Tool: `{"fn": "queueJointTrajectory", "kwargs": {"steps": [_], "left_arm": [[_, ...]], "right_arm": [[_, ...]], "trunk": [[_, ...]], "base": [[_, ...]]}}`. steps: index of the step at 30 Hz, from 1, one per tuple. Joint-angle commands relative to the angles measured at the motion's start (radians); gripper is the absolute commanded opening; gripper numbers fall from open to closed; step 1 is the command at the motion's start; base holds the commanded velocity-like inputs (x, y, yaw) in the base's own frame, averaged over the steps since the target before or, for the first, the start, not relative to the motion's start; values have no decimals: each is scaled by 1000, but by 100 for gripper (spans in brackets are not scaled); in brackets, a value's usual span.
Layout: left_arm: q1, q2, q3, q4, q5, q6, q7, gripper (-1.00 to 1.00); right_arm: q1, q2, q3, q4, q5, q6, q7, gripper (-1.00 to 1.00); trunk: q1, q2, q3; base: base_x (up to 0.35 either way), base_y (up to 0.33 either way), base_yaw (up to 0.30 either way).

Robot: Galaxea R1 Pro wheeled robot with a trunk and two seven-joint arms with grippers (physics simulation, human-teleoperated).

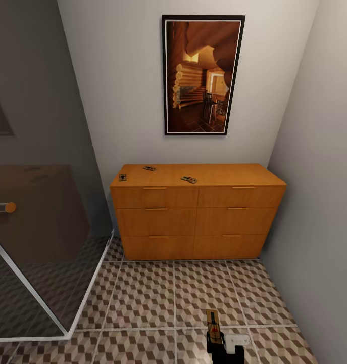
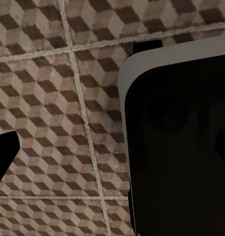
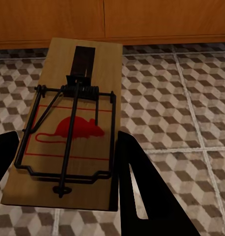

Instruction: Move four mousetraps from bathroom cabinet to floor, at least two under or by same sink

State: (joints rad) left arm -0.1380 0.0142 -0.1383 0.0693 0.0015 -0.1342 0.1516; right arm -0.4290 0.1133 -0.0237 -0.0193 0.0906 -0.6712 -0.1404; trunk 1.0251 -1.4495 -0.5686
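Tiled floor (image 1: 143, 293) ahead; right gripper (image 3: 68, 196) clamps one mousetrap (image 3: 73, 132), three on cabinet (image 1: 198, 212). Loose pinch risks dropping it.

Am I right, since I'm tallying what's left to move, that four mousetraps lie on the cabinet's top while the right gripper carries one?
Not quite: the head view shows three mousetraps on the cabinet top, not four. The right gripper does carry one.

orange-brown cabinet (image 1: 198, 212), cube-patterned brown-tan floor (image 1: 158, 298)
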Motion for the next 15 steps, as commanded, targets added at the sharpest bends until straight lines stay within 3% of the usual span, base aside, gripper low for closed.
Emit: {"fn": "queueJointTrajectory", "kwargs": {"steps": [1,15], "left_arm": [[-2,0,-7,4,0,-7,3,100],[-2,0,-7,4,0,-7,3,100]], "right_arm": [[-1,0,-2,1,8,-2,-4,-100],[-1,0,-3,1,8,-2,-5,-100]], "trunk": [[0,-1,-1],[0,-1,-1]], "base": [[0,0,0],[0,0,0]]}}
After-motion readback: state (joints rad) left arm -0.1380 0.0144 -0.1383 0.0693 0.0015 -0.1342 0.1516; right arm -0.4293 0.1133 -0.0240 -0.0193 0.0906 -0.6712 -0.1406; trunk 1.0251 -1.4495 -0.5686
